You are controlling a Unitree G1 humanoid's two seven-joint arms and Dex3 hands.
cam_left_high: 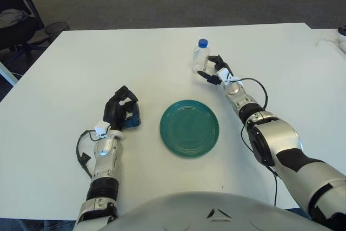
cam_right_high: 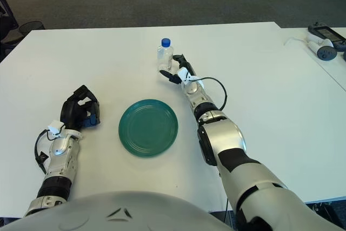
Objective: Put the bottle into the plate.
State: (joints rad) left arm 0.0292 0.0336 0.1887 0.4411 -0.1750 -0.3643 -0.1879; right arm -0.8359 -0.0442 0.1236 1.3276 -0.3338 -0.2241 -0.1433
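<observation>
A small clear bottle (cam_left_high: 200,56) with a blue cap (cam_left_high: 203,43) stands upright on the white table (cam_left_high: 70,68), toward its far side and well beyond the green plate (cam_left_high: 189,127). Nothing can be made out inside the bottle; it looks see-through all the way down. The plate lies flat near the robot's body, between the two arms, and nothing lies in it: only its ridged rings show. The right hand (cam_left_high: 214,70) reaches out to the bottle's right side, low on its body. Its dark fingers (cam_right_high: 168,75) are partly curled around the lower part of the bottle, one passing in front of the base and others standing just behind and beside it; the fingers seem to touch the plastic, but whether they grip it firmly cannot be told from either eye. The bottle's base still appears to sit on the table. The left hand (cam_left_high: 122,112) shows to the left of the plate, near it but apart from it, with its black fingers curled inward and holding nothing. At the far right edge of the right eye view, a grey device (cam_right_high: 326,38) with a white cable lies on a neighbouring table surface.
</observation>
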